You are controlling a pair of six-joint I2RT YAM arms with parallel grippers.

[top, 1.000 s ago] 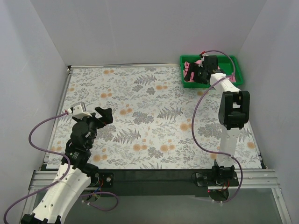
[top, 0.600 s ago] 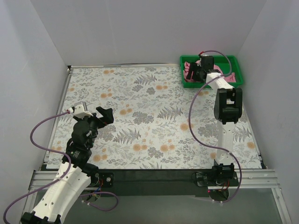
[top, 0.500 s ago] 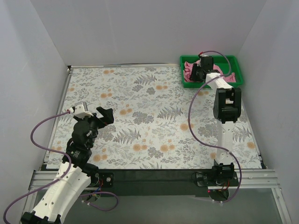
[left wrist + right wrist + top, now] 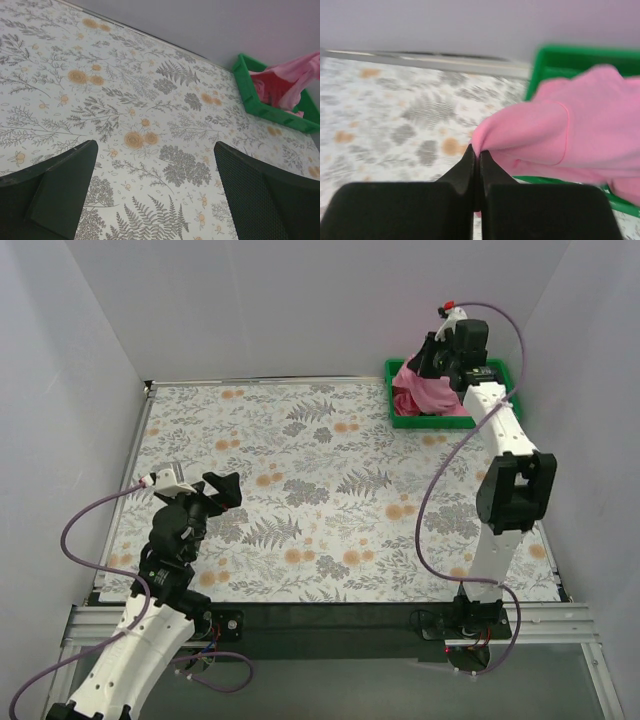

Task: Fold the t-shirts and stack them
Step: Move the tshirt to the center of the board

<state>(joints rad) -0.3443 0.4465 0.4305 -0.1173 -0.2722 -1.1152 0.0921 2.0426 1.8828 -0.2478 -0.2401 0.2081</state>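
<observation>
- The right gripper [image 4: 476,152] is pinched closed on a fold of the pink t-shirt [image 4: 545,130]. It holds the shirt up over the green plastic tray [image 4: 505,380] at the table's far right corner, with the rest draping into the tray.
- To do this well, raise the shirt until its hem clears the tray rim. Then carry it slowly to the middle of the floral table [image 4: 300,470] (thin cloth can slip from a small pinch).
- The left gripper [image 4: 218,490] hovers at the near left, jaws wide apart and holding nothing. It should take a second corner for spreading.
- The shirt looks soft, plain and bunched, with a stitched seam showing.
</observation>
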